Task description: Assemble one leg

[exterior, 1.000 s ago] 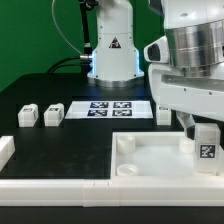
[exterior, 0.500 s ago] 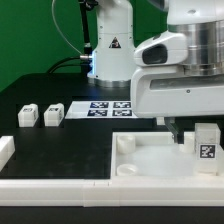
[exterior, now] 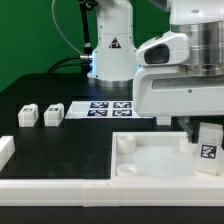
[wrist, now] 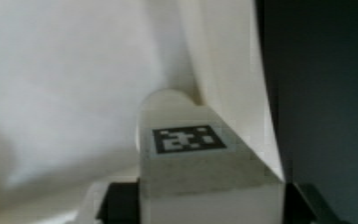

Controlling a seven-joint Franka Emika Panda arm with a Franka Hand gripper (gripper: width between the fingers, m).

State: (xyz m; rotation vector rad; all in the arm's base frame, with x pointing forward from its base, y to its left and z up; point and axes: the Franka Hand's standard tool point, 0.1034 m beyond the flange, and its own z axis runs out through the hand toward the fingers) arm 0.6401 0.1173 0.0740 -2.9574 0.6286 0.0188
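Note:
My gripper (exterior: 203,130) is shut on a leg (exterior: 208,150), a small white block with a black-and-white marker on its face. It holds the leg, slightly tilted, at the right corner of the large white tray-like piece (exterior: 150,157) in the exterior view. In the wrist view the leg (wrist: 194,150) fills the middle, marker up, with a dark finger (wrist: 126,205) at each side of it and the gripper (wrist: 211,208) closed around it. The contact between leg and tray is hidden.
Two more legs (exterior: 27,115) (exterior: 52,115) stand at the exterior view's left. The marker board (exterior: 108,107) lies behind the tray. A long white bar (exterior: 55,187) lies along the front and another white part (exterior: 5,150) at the left edge. The arm's base (exterior: 112,50) stands at the back.
The wrist body has turned in place. The held leg stays at the tray's right corner and now leans slightly.

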